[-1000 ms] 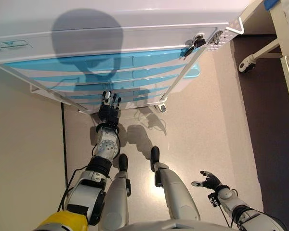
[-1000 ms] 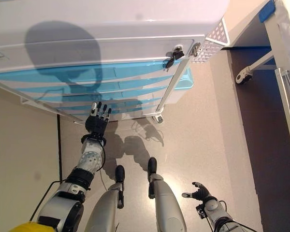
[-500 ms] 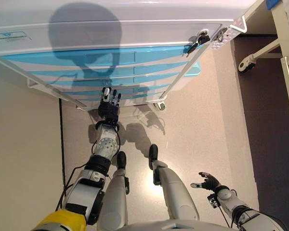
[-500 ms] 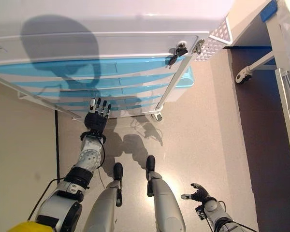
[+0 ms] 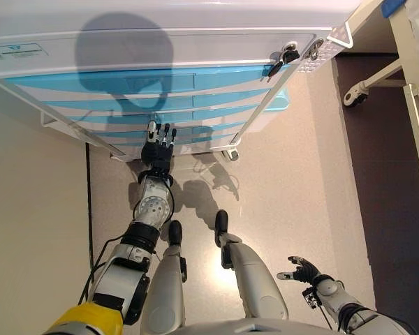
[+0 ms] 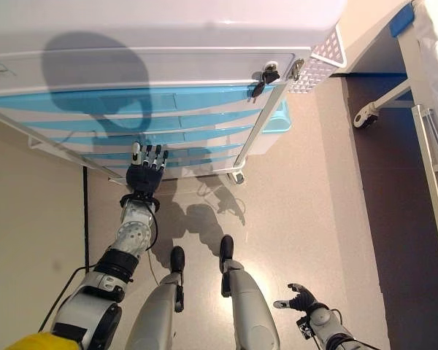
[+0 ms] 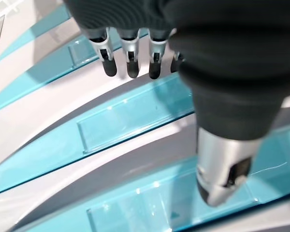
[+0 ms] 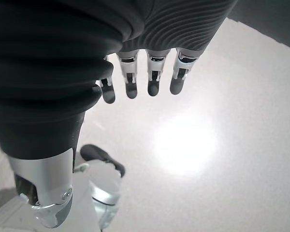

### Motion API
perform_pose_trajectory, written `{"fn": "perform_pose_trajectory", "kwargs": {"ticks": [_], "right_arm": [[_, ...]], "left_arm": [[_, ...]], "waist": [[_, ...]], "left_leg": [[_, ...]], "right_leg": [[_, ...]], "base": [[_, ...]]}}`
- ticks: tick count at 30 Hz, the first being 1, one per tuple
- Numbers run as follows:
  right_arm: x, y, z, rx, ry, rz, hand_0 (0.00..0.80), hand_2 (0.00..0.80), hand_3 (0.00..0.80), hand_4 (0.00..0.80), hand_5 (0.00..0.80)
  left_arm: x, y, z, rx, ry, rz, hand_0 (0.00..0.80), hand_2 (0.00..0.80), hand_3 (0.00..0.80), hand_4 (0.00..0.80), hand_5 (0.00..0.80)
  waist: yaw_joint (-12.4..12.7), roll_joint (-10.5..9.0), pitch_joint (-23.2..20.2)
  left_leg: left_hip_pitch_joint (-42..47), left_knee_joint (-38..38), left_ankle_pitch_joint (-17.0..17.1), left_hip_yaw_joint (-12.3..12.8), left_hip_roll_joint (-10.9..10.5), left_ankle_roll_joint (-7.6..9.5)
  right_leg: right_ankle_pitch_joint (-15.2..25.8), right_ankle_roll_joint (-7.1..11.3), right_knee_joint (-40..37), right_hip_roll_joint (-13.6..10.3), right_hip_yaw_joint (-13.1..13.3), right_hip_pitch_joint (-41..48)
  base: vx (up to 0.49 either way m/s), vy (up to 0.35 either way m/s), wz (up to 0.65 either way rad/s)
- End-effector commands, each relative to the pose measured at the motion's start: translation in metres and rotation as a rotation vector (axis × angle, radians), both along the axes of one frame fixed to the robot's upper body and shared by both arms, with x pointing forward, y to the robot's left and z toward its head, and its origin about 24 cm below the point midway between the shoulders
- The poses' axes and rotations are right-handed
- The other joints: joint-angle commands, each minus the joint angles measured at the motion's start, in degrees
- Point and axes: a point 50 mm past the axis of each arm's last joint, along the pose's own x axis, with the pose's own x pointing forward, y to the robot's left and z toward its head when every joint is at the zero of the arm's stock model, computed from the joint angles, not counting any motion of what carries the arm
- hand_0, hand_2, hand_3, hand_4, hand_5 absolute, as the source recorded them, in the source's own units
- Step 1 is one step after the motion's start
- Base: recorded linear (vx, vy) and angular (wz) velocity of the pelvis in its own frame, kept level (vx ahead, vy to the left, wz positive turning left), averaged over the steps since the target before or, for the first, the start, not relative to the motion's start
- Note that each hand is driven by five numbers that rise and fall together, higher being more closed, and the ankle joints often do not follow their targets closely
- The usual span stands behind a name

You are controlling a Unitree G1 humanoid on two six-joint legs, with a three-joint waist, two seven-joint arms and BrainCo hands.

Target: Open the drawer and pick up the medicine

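Right hand (image 5: pixel 304 269) at 5 o'clock, low, fingers relaxed, holding nothing. Left hand (image 5: pixel 158 148) at 11 o'clock — fingers straight, near the lower blue drawers (image 5: pixel 195 115) of the white cart (image 5: pixel 160 42). Drawers closed; medicine not visible.

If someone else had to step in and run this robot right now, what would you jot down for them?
Left hand: open, fingers straight, raised at the cart's lower blue drawers, holding nothing; whether it touches a drawer front cannot be told.
Right hand: open, empty, low by the robot's side above the floor.
Drawer cart: white, standing right in front of the robot; all blue drawers look closed.
Medicine: not in view.
Done: left hand brought up to the drawers.
Left: grip a drawer, pull it open, find the medicine and pick it up.
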Motion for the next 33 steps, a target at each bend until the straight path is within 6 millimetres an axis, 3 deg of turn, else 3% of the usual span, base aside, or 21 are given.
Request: {"fn": "perform_pose_trajectory", "kwargs": {"ticks": [1,8,9,11,26,33], "right_arm": [[-0.027,-0.027,-0.002,-0.089,0.074,0.046,0.0,0.0,0.0,0.0,0.0],[-0.023,-0.024,-0.002,-0.09,0.07,0.055,0.0,0.0,0.0,0.0,0.0],[-0.024,-0.024,-0.002,-0.088,0.073,0.057,0.0,0.0,0.0,0.0,0.0],[-0.024,-0.024,-0.002,-0.091,0.075,0.06,0.0,0.0,0.0,0.0,0.0],[-0.02,-0.024,-0.001,-0.107,0.074,0.074,0.0,0.0,0.0,0.0,0.0],[-0.016,-0.023,0.001,-0.112,0.061,0.088,0.0,0.0,0.0,0.0,0.0]], "left_arm": [[0.001,-0.039,0.168,0.12,-0.732,-0.145,0.0,0.0,0.0,0.0,0.0],[0.001,-0.039,0.168,0.121,-0.729,-0.147,0.0,0.0,0.0,0.0,0.0],[0.001,-0.038,0.167,0.118,-0.727,-0.143,0.097,0.097,0.097,0.097,0.097],[0.002,-0.036,0.165,0.123,-0.711,-0.13,0.8,0.8,0.8,0.8,0.8],[0.0,-0.026,0.152,0.147,-0.67,-0.102,0.8,0.8,0.8,0.8,0.8],[-0.002,-0.02,0.136,0.145,-0.624,-0.089,0.8,0.8,0.8,0.8,0.8]], "waist": [[-0.4,1.85,-5.5],[-0.4,2.28,-5.6],[-0.3,2.34,-5.6],[-0.4,2.54,-5.8],[0.1,3.12,-5.1],[0.7,3.09,-4.6]], "left_leg": [[-3.7,2.3,0.3,0.8,-1.9,2.06],[-3.5,2.7,0.2,1.2,-2.0,2.22],[-3.5,2.8,0.1,1.2,-2.0,2.24],[-3.2,2.8,0.0,1.4,-2.0,2.29],[-3.8,3.0,0.2,1.9,-2.1,2.49],[-4.2,4.8,-0.3,1.2,-2.0,2.59]], "right_leg": [[0.3,2.57,2.3,1.3,0.4,1.7],[0.4,2.7,2.3,1.1,0.7,1.9],[0.4,2.69,2.3,1.2,0.8,1.9],[0.3,2.65,2.4,1.2,1.0,2.0],[0.3,2.54,2.8,1.0,1.3,1.5],[-0.6,2.1,4.5,1.0,1.0,1.6]], "base": [[0.0,0.0,0.0],[-0.005,0.023,-0.05],[0.0,0.0,0.0],[0.006,0.016,-0.02],[-0.002,0.014,-0.03],[-0.002,-0.003,0.01]]}}
